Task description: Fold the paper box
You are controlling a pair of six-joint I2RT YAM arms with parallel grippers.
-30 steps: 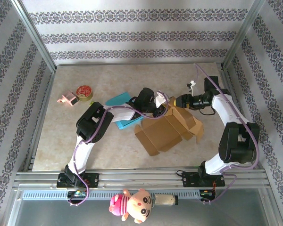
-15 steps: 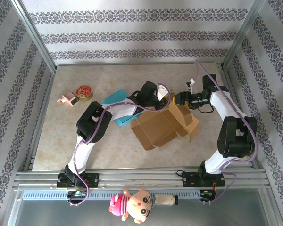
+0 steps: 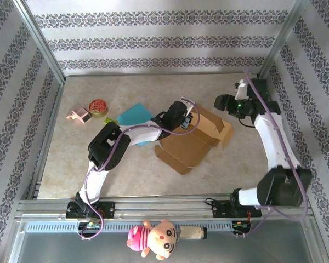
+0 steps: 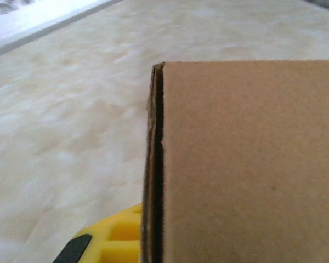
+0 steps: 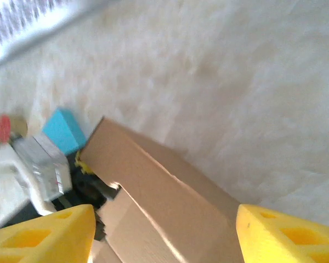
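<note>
Closest in, left gripper (image 3: 187, 119): pressed together, pinching a raised flap at the far left of the paper box (image 3: 189, 145).
Left finger (image 4: 112, 244): yellow, touching the cardboard's edge.
Right gripper (image 3: 221, 102): jaws spread, holding nothing, hovering just beyond the box's far right corner.
Paper box: brown, partly folded, in the middle of the table (image 3: 126, 170) between the two arms, near flaps lying flat.
Blue block (image 3: 134, 115): just left of the box.
Tape roll (image 3: 98, 107), pink piece (image 3: 78, 115): together, well apart to the left.
</note>
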